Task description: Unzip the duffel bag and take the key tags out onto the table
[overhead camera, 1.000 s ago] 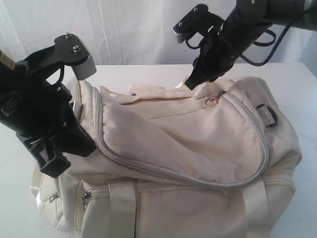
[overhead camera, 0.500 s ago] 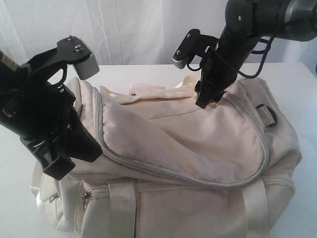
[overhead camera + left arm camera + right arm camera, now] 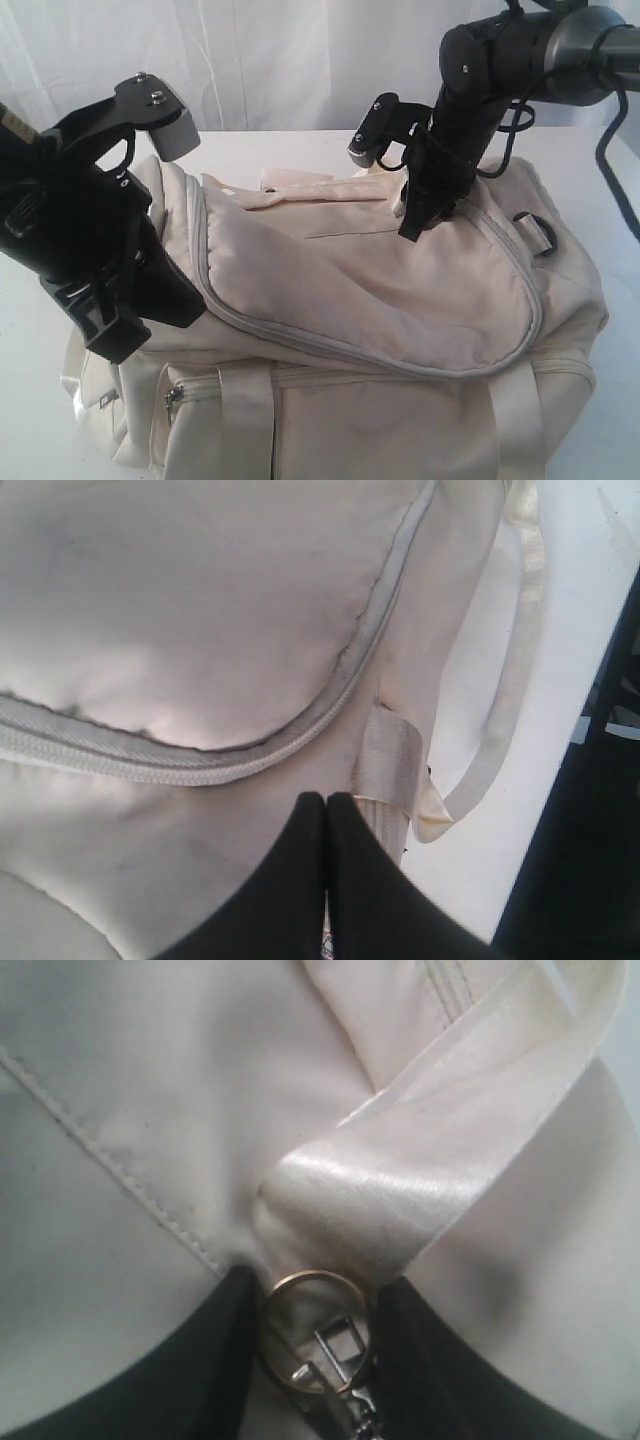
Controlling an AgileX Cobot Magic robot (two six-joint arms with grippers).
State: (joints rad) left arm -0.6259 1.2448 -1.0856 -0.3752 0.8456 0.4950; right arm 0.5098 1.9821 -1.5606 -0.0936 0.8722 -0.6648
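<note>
The cream duffel bag point(image 3: 400, 300) lies on the white table point(image 3: 300, 150) with its curved grey zipper point(image 3: 350, 345) closed along the top flap. At the bag's far top, my right gripper point(image 3: 410, 228) points down. In the right wrist view its jaws point(image 3: 315, 1295) touch both sides of the metal zipper pull ring point(image 3: 310, 1276), beside a shiny webbing strap point(image 3: 430, 1190). My left gripper point(image 3: 180, 298) is at the bag's left end, its fingers point(image 3: 327, 802) pressed together against the fabric near a webbing loop point(image 3: 385, 760). The key tags are hidden.
A black strap ring point(image 3: 535, 228) sits on the bag's right end. Small zipped pockets point(image 3: 172, 398) are on the near side. A loose strap point(image 3: 520, 680) hangs over the table by the left end. White curtain behind.
My right gripper came down from just above the bag onto the zipper pull ring, which it now covers in the exterior view. The left arm and the bag stayed almost still.
</note>
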